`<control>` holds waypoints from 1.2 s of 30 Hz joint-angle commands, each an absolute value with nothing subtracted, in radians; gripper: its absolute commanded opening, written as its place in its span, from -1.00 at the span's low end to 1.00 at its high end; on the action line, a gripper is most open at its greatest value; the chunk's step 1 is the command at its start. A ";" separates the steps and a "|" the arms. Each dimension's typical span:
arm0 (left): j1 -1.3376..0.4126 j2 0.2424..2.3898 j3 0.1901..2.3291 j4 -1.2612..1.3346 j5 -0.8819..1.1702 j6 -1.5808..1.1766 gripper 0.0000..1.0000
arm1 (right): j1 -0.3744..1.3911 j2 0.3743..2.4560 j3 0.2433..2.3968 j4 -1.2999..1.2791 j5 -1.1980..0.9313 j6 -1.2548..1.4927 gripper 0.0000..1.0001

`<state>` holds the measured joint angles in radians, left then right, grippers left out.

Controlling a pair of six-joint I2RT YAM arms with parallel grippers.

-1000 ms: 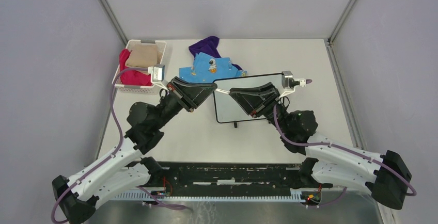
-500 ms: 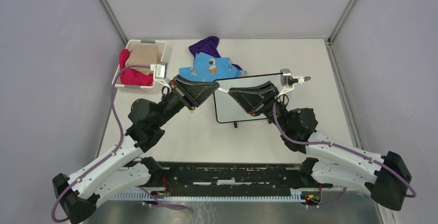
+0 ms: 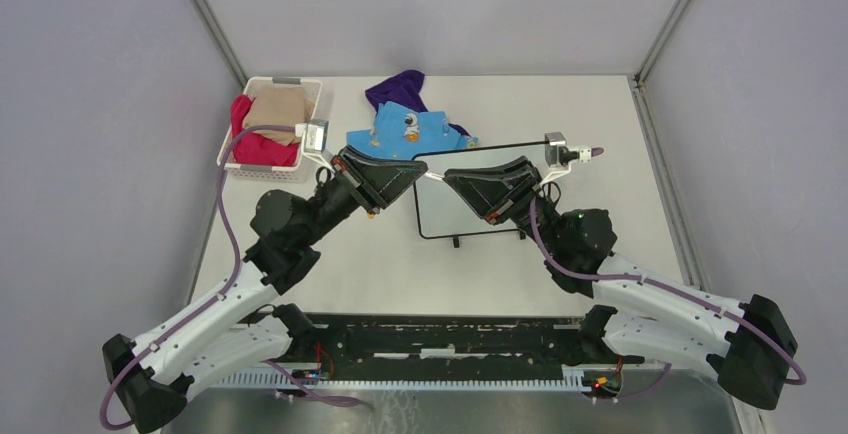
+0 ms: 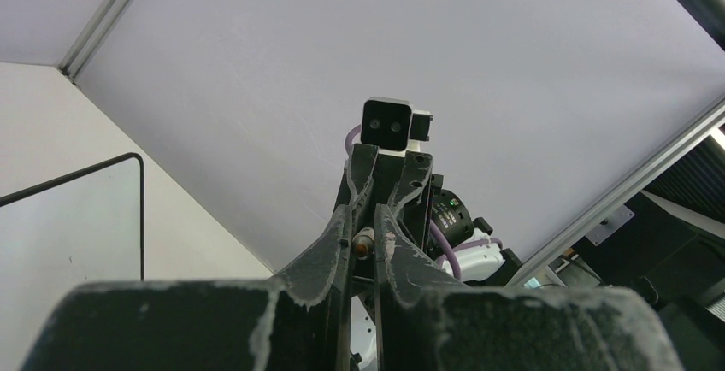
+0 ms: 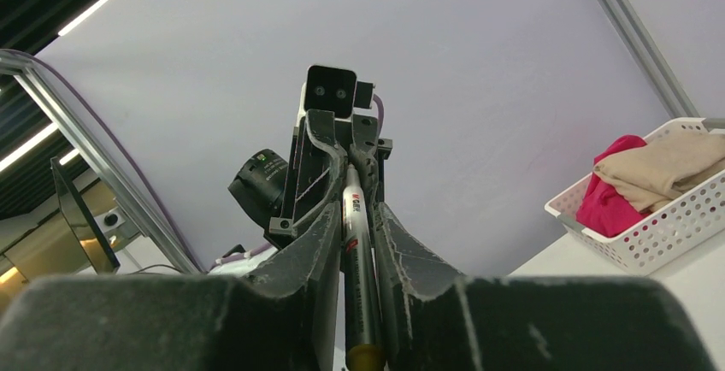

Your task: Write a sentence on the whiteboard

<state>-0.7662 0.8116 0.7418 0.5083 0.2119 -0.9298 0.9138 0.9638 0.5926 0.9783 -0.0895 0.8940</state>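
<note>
Both arms meet tip to tip over the far left part of the whiteboard [image 3: 440, 216], which sits mid-table; I can make out no sentence on the bare white that shows. The right gripper [image 5: 352, 217] is clamped along the barrel of a marker [image 5: 359, 285], and the left gripper [image 4: 363, 230] is pinched nearly closed on its other end. Held at both ends like that, I'd guess they mean to pull the cap off before any writing starts

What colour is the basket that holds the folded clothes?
White. The basket shows best in the right wrist view.
</note>
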 commanded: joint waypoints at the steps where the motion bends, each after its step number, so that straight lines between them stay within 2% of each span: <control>1: -0.770 0.815 0.764 0.501 0.212 -0.914 -0.96 | 0.912 0.948 0.627 1.063 -0.118 0.910 -0.56; 11: -0.770 0.818 0.776 0.486 0.205 -0.908 -0.96 | 0.912 0.949 0.622 1.071 -0.140 0.914 -0.99; 13: -0.769 0.818 0.781 0.478 0.205 -0.905 -0.95 | 0.913 0.946 0.618 1.072 -0.141 0.914 -1.00; 19: -0.770 0.814 0.787 0.460 0.207 -0.894 -0.70 | 0.912 0.922 0.630 1.016 -0.146 0.861 -1.00; 20: -0.770 0.816 0.789 0.460 0.213 -0.891 -0.64 | 0.913 0.919 0.630 1.006 -0.148 0.853 -1.00; 24: -0.770 0.814 0.792 0.460 0.224 -0.884 -0.18 | 0.912 0.896 0.633 0.947 -0.135 0.807 -1.00; 26: -0.770 0.817 0.793 0.460 0.229 -0.884 -0.12 | 0.912 0.892 0.634 0.937 -0.136 0.802 -1.00; 29: -0.770 0.832 0.801 0.468 0.250 -0.887 -0.16 | 0.912 0.893 0.632 0.941 -0.143 0.804 -1.00; 33: -0.770 0.849 0.802 0.507 0.291 -0.903 -0.33 | 0.913 0.896 0.632 0.942 -0.145 0.803 -1.00; 36: -0.770 0.850 0.805 0.511 0.294 -0.904 -0.58 | 0.913 0.895 0.632 0.939 -0.148 0.799 -1.00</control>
<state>-0.7704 0.8440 0.7662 0.4732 0.2554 -0.9226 0.9085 0.9085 0.5926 0.8982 -0.1204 0.8085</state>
